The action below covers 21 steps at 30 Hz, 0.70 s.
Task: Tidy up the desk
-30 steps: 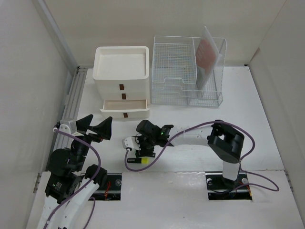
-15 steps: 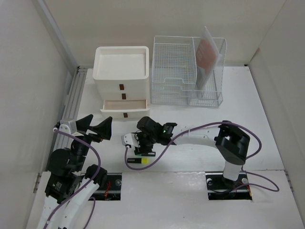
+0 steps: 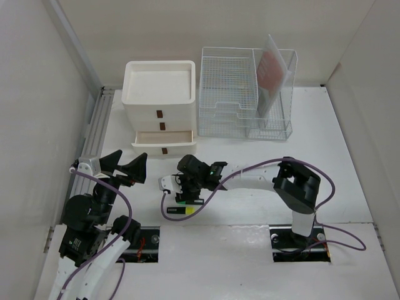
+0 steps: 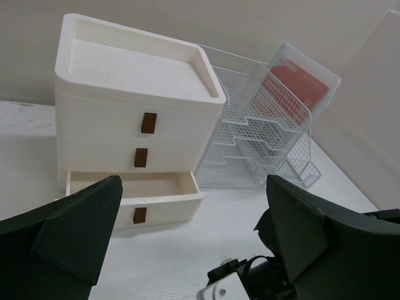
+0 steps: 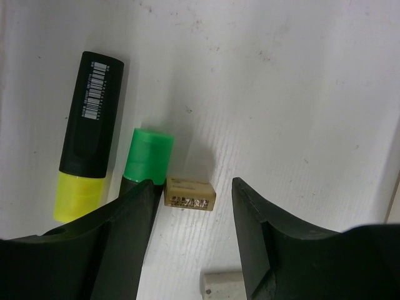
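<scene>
Barely started, tbh: your right fingers (image 5: 256, 231) sit open astride the eraser (image 5: 190, 193), left fingers (image 4: 81, 219) are open and idle, and the highlighters (image 5: 90, 134) lie loose on the table (image 5: 287, 94).

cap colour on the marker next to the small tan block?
Green cap; clearest in the right wrist view.

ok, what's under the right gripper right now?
A small tan eraser lies on the desk between the open fingers of the right gripper. A green-capped marker sits beside it, its body covered by one finger; a yellow highlighter lies further out.
</scene>
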Motion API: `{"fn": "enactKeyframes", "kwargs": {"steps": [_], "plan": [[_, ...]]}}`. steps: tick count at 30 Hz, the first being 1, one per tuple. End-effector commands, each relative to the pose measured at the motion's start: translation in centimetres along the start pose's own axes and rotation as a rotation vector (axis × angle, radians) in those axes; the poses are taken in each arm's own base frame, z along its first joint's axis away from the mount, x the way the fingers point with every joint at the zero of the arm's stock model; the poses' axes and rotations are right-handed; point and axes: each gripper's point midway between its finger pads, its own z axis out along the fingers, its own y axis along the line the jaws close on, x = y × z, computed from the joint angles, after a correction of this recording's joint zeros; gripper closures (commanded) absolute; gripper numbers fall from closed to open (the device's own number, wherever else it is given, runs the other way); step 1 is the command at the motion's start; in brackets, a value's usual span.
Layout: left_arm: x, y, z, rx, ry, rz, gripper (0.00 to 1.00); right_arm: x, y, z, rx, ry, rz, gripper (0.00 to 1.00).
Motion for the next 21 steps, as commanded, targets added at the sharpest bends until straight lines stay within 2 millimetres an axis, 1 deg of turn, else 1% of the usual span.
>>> {"fn": "enactKeyframes", "kwargs": {"steps": [1, 3, 4, 5, 8, 10, 12, 21], "plan": [[-0.9, -0.2, 0.0, 0.010, -0.040, -0.012, 0.00, -1.7, -1.8, 0.2, 0.051, -0.038, 0.009, 0.42], [-0.9, -0.2, 0.0, 0.010, -0.040, -0.012, 0.00, -1.6, -1.9, 0.1, 0.058, -0.033, 0.009, 0.42], [-0.9, -0.2, 0.0, 0.010, -0.040, -0.012, 0.00, -1.3, -1.8, 0.4, 0.053, -0.025, 0.011, 0.42], [-0.9, -0.2, 0.0, 0.010, -0.040, -0.012, 0.00, -1.1, -2.1, 0.3, 0.059, -0.023, 0.018, 0.42], [-0.9, -0.2, 0.0, 0.010, -0.040, -0.012, 0.00, -1.0, -2.2, 0.3, 0.066, -0.018, 0.027, 0.42], [-1.1, -0.3, -0.2, 0.013, -0.049, -0.014, 0.00, -0.7, -2.8, 0.4, 0.080, -0.010, 0.043, 0.42], [-1.1, -0.3, -0.2, 0.013, -0.049, -0.014, 0.00, -0.6, -2.9, 0.3, 0.088, -0.005, 0.053, 0.42], [-1.1, -0.3, -0.2, 0.013, -0.049, -0.014, 0.00, 0.3, -2.5, 1.2, 0.072, 0.017, 0.059, 0.42]]}}
